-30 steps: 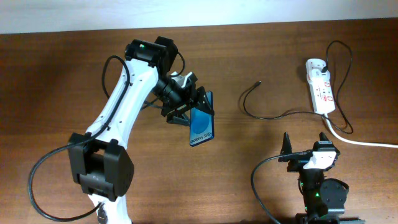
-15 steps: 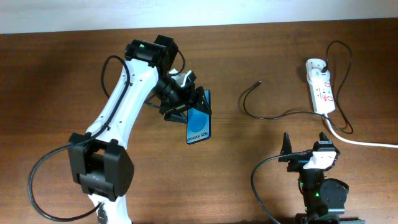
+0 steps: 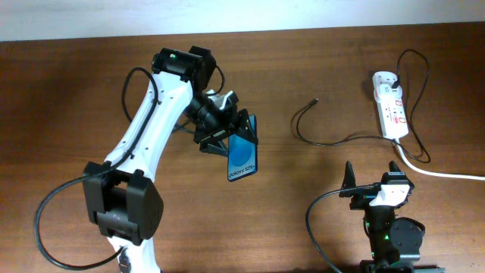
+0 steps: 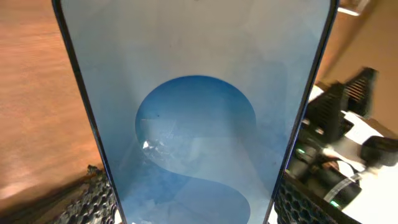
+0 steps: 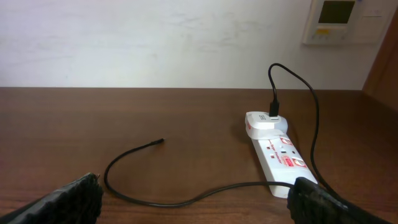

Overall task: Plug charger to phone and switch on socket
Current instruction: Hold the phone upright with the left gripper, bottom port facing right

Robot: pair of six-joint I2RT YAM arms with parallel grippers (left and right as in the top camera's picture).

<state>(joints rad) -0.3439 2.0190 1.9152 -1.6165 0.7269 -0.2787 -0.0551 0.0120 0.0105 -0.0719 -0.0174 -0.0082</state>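
My left gripper [image 3: 229, 135] is shut on the phone [image 3: 243, 154] and holds it lifted above the table left of centre; its blue screen fills the left wrist view [image 4: 196, 106]. The charger cable [image 3: 326, 136] lies loose on the table, its plug tip [image 3: 315, 99] free and pointing up-right; it also shows in the right wrist view [image 5: 155, 186]. The socket [image 3: 390, 112], a white power strip with red switches, lies at the far right, also in the right wrist view [image 5: 277, 155]. My right gripper [image 3: 373, 182] is open and empty near the front edge.
A thick white cord [image 3: 439, 171] runs from the power strip off the right edge. A white adapter [image 5: 264, 120] is plugged into the strip's far end. A wall with a thermostat panel [image 5: 336, 18] stands behind the table.
My left gripper shifted the phone slightly left and then turned it a little; the phone stays lifted. The right arm has not moved.
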